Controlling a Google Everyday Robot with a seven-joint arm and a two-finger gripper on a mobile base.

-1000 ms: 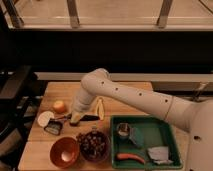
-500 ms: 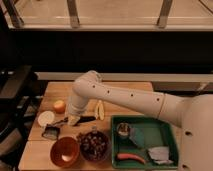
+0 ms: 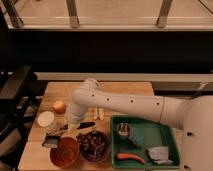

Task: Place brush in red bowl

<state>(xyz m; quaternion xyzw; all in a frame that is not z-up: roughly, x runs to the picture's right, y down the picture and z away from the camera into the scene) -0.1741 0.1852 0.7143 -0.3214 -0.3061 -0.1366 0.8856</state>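
The brush is held in my gripper above the wooden table, its long black handle [image 3: 84, 125] pointing right and its greyish head [image 3: 50, 141] at the lower left. The red bowl [image 3: 65, 152] stands at the table's front left, just below and to the right of the brush head, with nothing in it. My gripper [image 3: 72, 127] hangs from the white arm, closed on the left part of the brush handle, just above the red bowl's far rim. The arm does not hide where the gripper meets the handle.
A maroon bowl of dark berries [image 3: 94, 145] touches the red bowl's right side. An orange fruit [image 3: 59, 106] and a white round object [image 3: 46, 120] lie at left. Pale yellow pieces [image 3: 99, 114] lie mid-table. A green tray [image 3: 168, 142] holds a metal cup [image 3: 124, 131], an orange-handled tool [image 3: 131, 157] and a grey cloth [image 3: 159, 154].
The arm has swung left and lowered, carrying the brush with it in the gripper. The brush has moved with the gripper; the bowls have not moved.
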